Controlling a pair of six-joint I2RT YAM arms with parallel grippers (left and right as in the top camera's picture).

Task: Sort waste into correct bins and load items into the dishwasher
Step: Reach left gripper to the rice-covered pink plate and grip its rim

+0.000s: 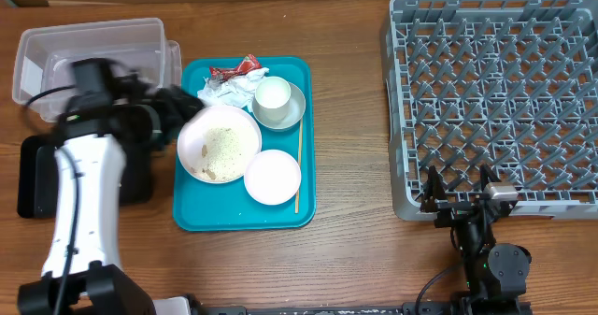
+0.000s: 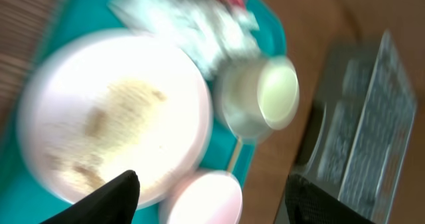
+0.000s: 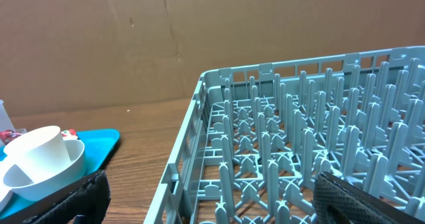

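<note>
My left wrist view is smeared with blur, so the crumbs in the large bowl (image 2: 113, 117) are only a tan smudge there. The crumpled napkin (image 2: 192, 24) runs off its top edge. From overhead my own left arm covers most of the black bin (image 1: 33, 179) and a corner of the clear plastic bin (image 1: 93, 44), and I cannot tell what either holds. The dish rack (image 1: 495, 100) is cut off at the right edge.

All the waste and dishes sit on the teal tray (image 1: 201, 207), left of centre on the table (image 1: 355, 250). The large bowl (image 1: 220, 144) lies in the middle and the small white dish (image 1: 272, 177) touches its lower right rim. The cup (image 1: 272, 95) stands mouth up inside a small bowl (image 1: 294, 114), with the red wrapper (image 1: 234, 69) and the napkin just beside it. A wooden stick (image 1: 296, 203) lies along the tray's right side, its long axis parallel to that edge, its middle partly hidden by the dish.

My left gripper (image 1: 187, 105) hangs at the bowl's upper left rim, fingers (image 2: 123, 191) partly open and gripping nothing. My right gripper (image 1: 458, 192) sits at the rack's near wall, well apart from the tray, spread wide and empty
</note>
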